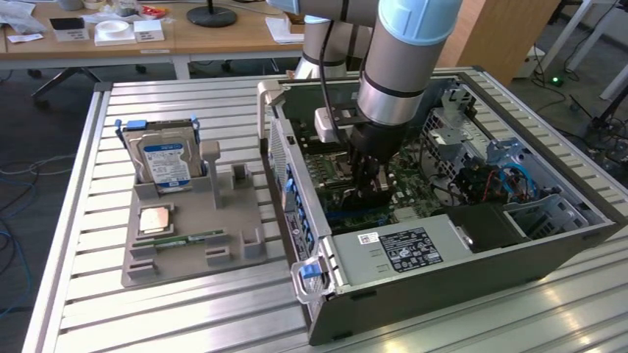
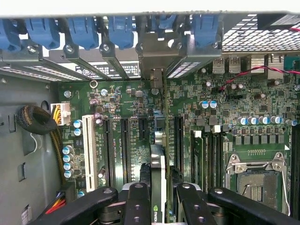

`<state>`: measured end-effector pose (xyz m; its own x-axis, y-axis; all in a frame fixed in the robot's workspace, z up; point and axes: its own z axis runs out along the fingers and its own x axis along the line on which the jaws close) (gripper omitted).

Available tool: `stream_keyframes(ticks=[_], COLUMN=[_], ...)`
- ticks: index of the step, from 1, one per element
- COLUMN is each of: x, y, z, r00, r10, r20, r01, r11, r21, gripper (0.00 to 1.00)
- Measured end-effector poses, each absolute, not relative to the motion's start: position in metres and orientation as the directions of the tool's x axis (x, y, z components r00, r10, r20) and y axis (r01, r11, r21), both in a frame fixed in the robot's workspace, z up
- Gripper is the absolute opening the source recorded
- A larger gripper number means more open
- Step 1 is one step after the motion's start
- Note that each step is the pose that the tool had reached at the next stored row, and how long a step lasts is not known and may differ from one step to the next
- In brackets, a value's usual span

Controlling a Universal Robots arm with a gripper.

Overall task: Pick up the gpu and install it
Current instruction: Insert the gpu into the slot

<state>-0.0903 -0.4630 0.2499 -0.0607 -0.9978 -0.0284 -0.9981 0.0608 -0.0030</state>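
Black, thin and seen edge-on in the wrist view, the gpu (image 2: 158,164) stands between the fingers of the gripper (image 2: 158,197). The jaws are closed on its two flat faces, about mid-length. It hangs over the green motherboard (image 2: 117,108), running parallel to the black expansion slots (image 2: 125,150). Its far end points toward the rear bay with the blue retention clips (image 2: 84,30). The CPU socket (image 2: 255,176) lies well apart, to one side. Whether the card's lower edge has entered a slot cannot be told.

In the exterior view the arm reaches straight down into the open computer case (image 1: 549,243), and the gripper sits near the case's middle. The power supply (image 1: 412,246) is at five o'clock from it. A grey parts tray (image 1: 187,265) rests on the slatted table (image 1: 147,316) at nine o'clock from the case. The hard drive (image 1: 167,163) stands at the tray's twelve o'clock end, and the memory stick (image 1: 187,239) lies toward six o'clock.

Assessment: the card is judged stiff and fairly light, but fragile. Its soldered parts and contact edge should not bear force. The present hold on the flat faces near mid-length looks sound and keeps the card upright. Any tilt in the grip risks binding against the slot.
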Motion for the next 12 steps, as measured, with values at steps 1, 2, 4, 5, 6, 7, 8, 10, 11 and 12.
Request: stream_keyframes(ticks=[1,2,4,5,6,7,8,10,11,12], x=[-0.0903,-0.0905,-0.0907,-0.0907,-0.0907,-0.0907,-0.0908,-0.0908,-0.0908,-0.0908], y=[-0.463,-0.463,-0.463,-0.463,-0.463,-0.463,-0.463,-0.463,-0.463,-0.463], z=[0.2497,0.2492,0.2489,0.2489,0.2489,0.2489,0.2488,0.2488,0.2488,0.2488], r00=[-0.061,-0.061,-0.061,-0.06,-0.06,-0.06,-0.061,-0.061,-0.061,-0.061], r10=[-0.998,-0.998,-0.998,-0.998,-0.998,-0.998,-0.998,-0.998,-0.998,-0.998], r20=[-0.028,-0.028,-0.028,-0.028,-0.028,-0.028,-0.028,-0.028,-0.028,-0.028], r01=[-0.998,-0.998,-0.998,-0.998,-0.998,-0.998,-0.998,-0.998,-0.998,-0.998], r11=[0.061,0.061,0.061,0.061,0.061,0.061,0.061,0.061,0.061,0.061], r21=[-0.003,-0.003,-0.003,-0.003,-0.003,-0.003,-0.003,-0.003,-0.003,-0.003], gripper=[0.26,0.26,0.26,0.26,0.26,0.26,0.26,0.26,0.26,0.26])
